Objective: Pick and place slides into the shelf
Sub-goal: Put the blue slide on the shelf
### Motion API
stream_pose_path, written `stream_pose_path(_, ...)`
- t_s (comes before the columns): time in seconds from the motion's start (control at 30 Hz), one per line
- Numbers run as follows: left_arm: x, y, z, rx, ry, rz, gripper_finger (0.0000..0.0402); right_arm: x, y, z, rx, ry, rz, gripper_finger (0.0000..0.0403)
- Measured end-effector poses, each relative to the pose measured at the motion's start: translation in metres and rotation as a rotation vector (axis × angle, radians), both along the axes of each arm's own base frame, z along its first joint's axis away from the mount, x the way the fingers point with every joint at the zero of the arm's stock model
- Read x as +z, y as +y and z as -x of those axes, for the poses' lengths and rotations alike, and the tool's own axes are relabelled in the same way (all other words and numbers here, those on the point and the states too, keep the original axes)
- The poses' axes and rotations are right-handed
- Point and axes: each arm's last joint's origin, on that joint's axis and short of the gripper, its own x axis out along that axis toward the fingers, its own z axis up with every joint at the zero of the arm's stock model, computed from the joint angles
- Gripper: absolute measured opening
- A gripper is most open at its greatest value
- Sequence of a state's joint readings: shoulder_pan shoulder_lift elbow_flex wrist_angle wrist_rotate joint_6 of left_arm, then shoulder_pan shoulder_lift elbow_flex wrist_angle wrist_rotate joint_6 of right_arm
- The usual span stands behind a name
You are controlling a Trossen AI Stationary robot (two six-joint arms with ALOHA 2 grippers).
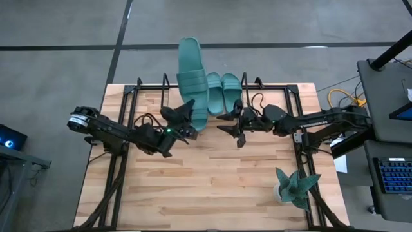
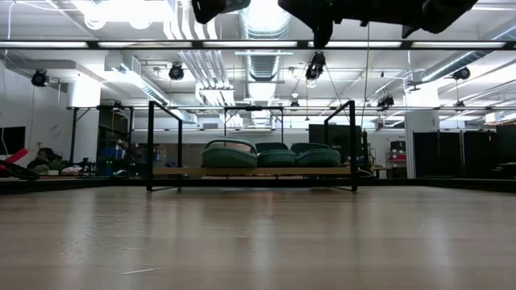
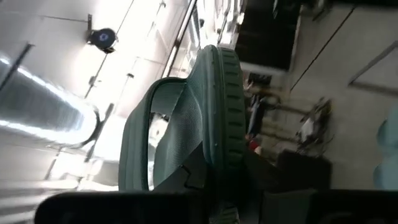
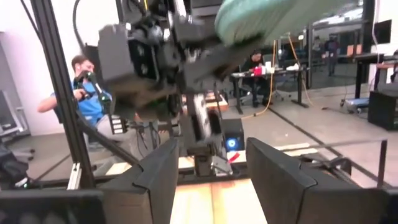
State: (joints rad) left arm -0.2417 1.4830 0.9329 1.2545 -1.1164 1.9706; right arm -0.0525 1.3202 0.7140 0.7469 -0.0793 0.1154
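**Left arm has a sandal up in the air, shelf already holding some**

Nearest the camera edge of the light wooden worktop [image 1: 212, 187] sits a teal spiky plant-like ornament [image 1: 294, 187], off on the right side. Mid-worktop, the left gripper [image 1: 185, 115] is clamped on the heel end of one teal-green rubber slide sandal [image 1: 193, 80], which is lifted off the surface and pointing out past the far edge. Facing it, the right gripper [image 1: 236, 126] hangs with its fingers spread apart and nothing in them, just beside the raised slide. At the back, the low black metal-rod shelf with a pale board [image 2: 250, 171] holds three more matching teal slides [image 2: 272, 155] in a row, touching each other. Past the worktop, a person in a blue shirt [image 4: 87, 93] sits in the room.
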Motion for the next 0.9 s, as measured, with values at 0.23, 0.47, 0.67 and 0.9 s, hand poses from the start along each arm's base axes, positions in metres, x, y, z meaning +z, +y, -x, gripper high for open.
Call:
stream_pose_path(0.23,-0.015,-0.005,-0.013,-0.151,0.017,0.073,0.0021,0.010,0.000,0.008,-0.002,-0.032,0.023,0.0176)
stream_pose_path(0.47,0.003,0.000,-0.002,-0.234,-0.081,0.227,0.0021,0.010,0.001,0.011,0.004,0.005,0.023,0.0178)
stream_pose_path(0.67,0.014,0.009,0.023,-0.374,-0.080,0.478,0.0021,0.008,0.003,0.013,0.009,0.022,0.046,0.0177)
stream_pose_path(0.9,0.009,0.016,0.042,-0.295,-0.094,0.625,0.0021,0.004,0.013,0.013,0.038,0.054,0.124,0.0175)
